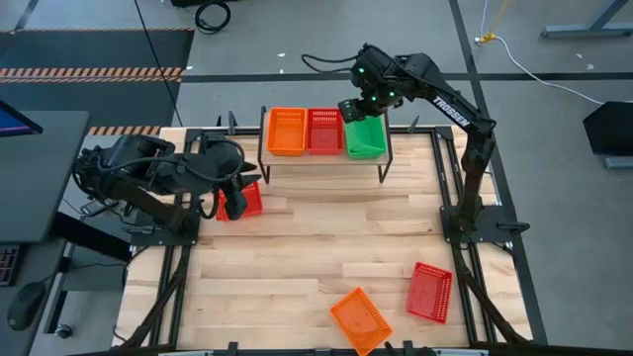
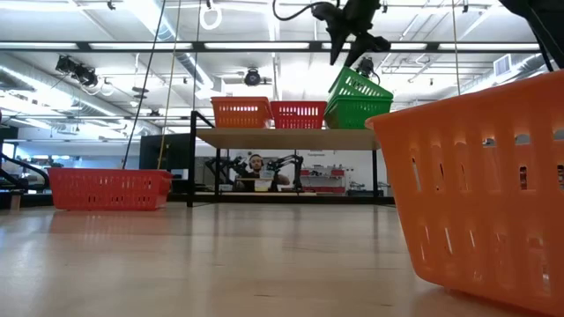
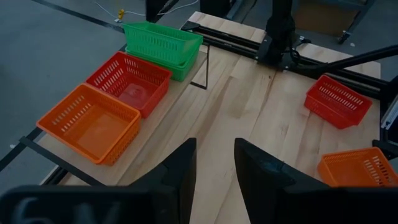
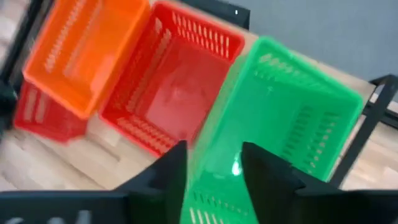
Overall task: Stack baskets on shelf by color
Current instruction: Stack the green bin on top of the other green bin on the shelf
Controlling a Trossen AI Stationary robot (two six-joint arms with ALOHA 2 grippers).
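On the shelf (image 1: 321,156) stand an orange basket (image 1: 287,131), a red basket (image 1: 324,131) and, at the right end, a green basket (image 2: 357,95) sitting tilted inside a second green one (image 3: 177,67). My right gripper (image 4: 211,168) hangs open just above the tilted green basket's rim, its fingers clear of it in the low view. Over the table's left side my left gripper (image 3: 214,162) is raised and open, with nothing between its fingers. A red basket (image 1: 247,201) rests on the table beside it.
A loose red basket (image 1: 429,292) and an orange basket (image 1: 360,318) lie near the table's front right; the orange one fills the low view's right side (image 2: 480,194). Bare wood planks (image 1: 316,237) spread between them and the shelf. A person (image 2: 256,167) sits far behind the table.
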